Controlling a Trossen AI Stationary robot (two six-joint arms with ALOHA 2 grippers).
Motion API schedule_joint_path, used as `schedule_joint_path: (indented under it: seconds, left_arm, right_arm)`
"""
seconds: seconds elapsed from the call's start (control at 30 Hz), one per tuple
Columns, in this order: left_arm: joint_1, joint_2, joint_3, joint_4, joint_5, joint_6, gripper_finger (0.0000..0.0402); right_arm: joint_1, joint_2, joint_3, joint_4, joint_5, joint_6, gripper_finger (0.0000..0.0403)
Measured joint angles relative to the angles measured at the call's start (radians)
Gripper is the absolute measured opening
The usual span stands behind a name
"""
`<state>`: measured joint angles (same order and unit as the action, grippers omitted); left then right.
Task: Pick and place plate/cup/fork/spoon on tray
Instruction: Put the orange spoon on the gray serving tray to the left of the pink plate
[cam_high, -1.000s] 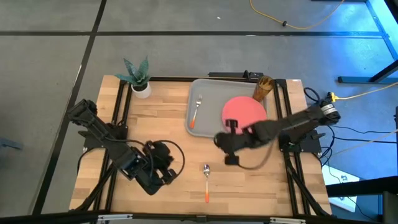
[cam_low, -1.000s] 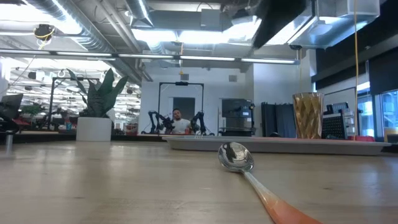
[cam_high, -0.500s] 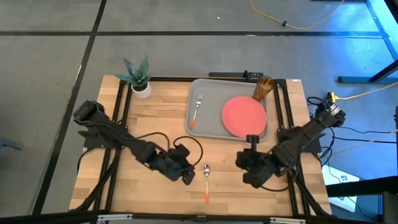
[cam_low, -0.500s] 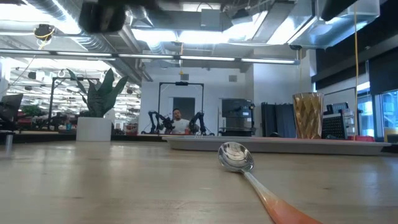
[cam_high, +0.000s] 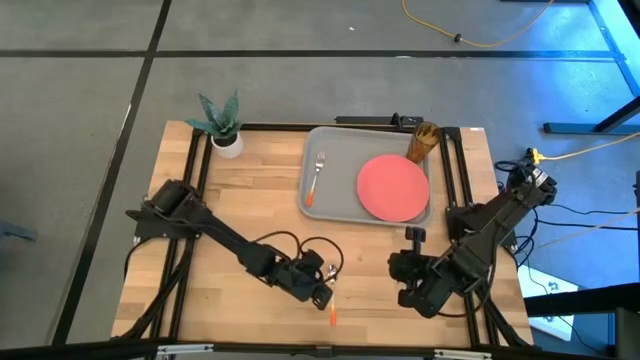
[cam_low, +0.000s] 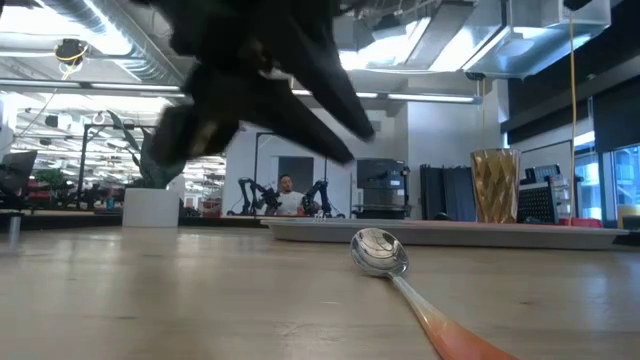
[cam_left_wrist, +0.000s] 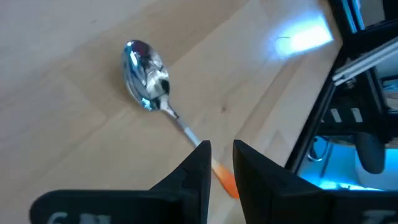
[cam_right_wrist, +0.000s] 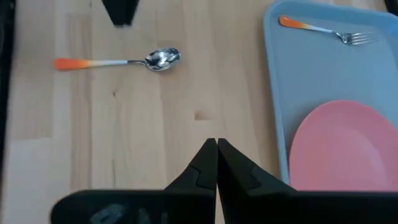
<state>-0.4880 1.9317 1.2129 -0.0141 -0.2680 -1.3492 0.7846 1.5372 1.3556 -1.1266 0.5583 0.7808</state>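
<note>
My left gripper (cam_left_wrist: 217, 163) is extended over the front of the wooden table (cam_high: 250, 210), directly above the spoon (cam_left_wrist: 163, 106). Its fingers (cam_left_wrist: 194, 171) stand a narrow gap apart, hovering above the orange handle. In the high view, the handle tip shows at 5 o'clock from the gripper; the bowl is only partly covered by the gripper body.

My right gripper (cam_right_wrist: 216, 149) waits at 3 o'clock from the spoon, near the table's front right, with fingertips pressed together and holding nothing.

Obstructions: none between the left gripper and the spoon. In the low view, the left arm (cam_low: 260, 80) blocks part of the potted plant (cam_high: 222, 122).

Surroundings: the grey tray (cam_high: 340, 195) lies at 12 o'clock from the spoon, well apart. It carries the fork (cam_high: 316, 175) along its left side, the pink plate (cam_high: 393, 187) at its right, and the amber cup (cam_high: 423, 143) at its far right corner.

Count: one spoon, one fork, one plate, one cup, one tray, one plant, two grippers.
</note>
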Motion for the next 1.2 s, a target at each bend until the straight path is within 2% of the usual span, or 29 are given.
schedule_joint_path:
  seconds: [0.2, 0.43, 0.73, 0.87, 1.2]
  left_arm:
    - [0.009, 0.034, 0.001, 0.016, -0.031, 0.130, 0.0061]
    - [0.049, 0.034, 0.001, 0.009, -0.047, 0.300, 0.0061]
    - [0.160, 0.034, 0.001, -0.084, 0.037, 0.399, 0.0061]
    - [0.199, 0.034, 0.001, -0.086, 0.148, 0.429, 0.0061]
    - [0.215, 0.033, 0.001, -0.135, 0.194, 0.464, 0.0061]
  right_arm:
    - [0.012, 0.000, -0.029, 0.084, -0.003, 0.003, 0.0004]
    - [0.006, 0.000, -0.152, 0.250, -0.032, 0.002, 0.0004]
    - [0.003, 0.000, -0.185, 0.327, -0.071, -0.001, 0.0004]
    - [0.003, 0.001, -0.185, 0.326, -0.095, -0.006, 0.0004]
    - [0.003, 0.001, -0.185, 0.324, -0.108, -0.032, 0.0004]
